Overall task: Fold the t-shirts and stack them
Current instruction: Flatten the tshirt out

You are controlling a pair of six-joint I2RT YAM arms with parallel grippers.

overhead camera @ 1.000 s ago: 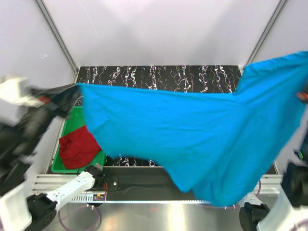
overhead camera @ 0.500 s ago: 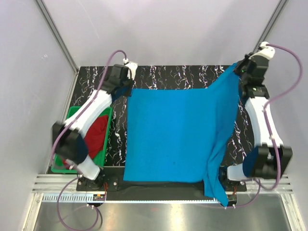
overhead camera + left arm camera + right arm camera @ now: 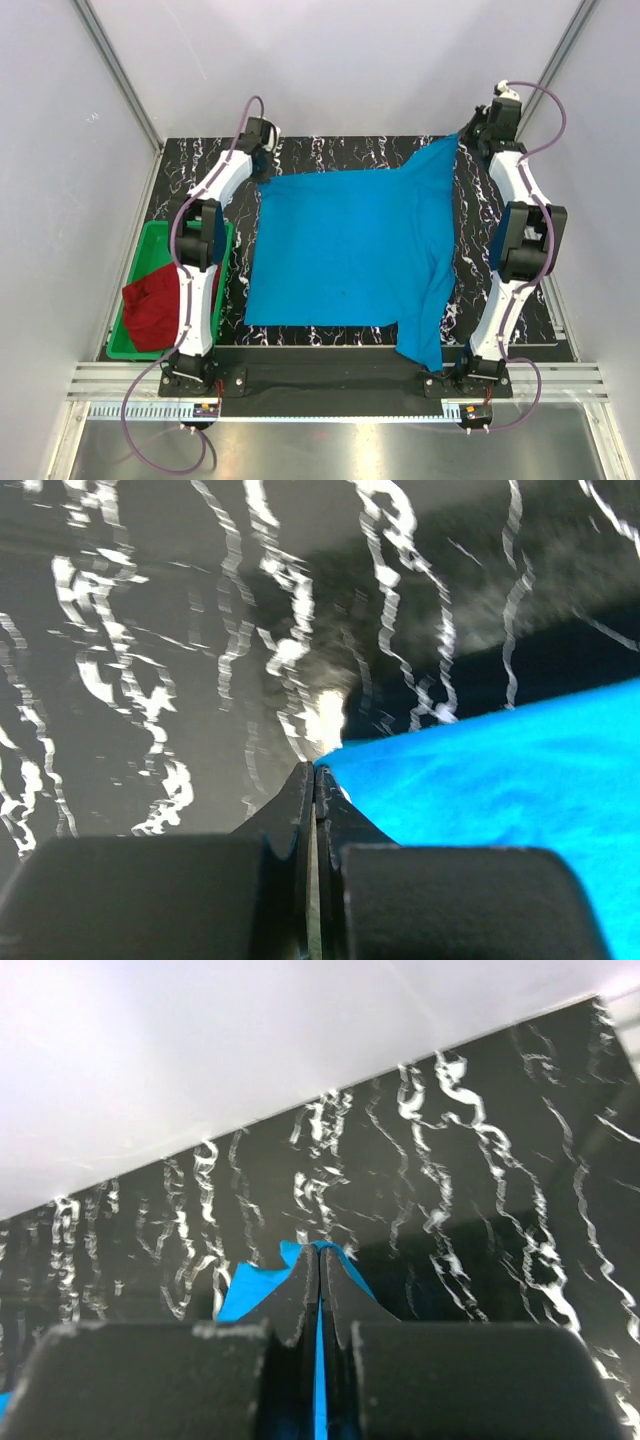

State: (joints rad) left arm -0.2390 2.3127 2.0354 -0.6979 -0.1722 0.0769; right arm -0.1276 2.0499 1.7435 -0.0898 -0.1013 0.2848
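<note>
Mostly flat blue t-shirt (image 3: 350,250), right edge rumpled

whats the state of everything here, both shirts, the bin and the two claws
blue t-shirt, spread out, right side rumpled, far corners pinched
red t-shirt, crumpled, unfolded, in the green bin
green bin, upright, holding the red t-shirt
left claw, shut on the blue t-shirt's far left corner
right claw, shut on its far right corner
</note>
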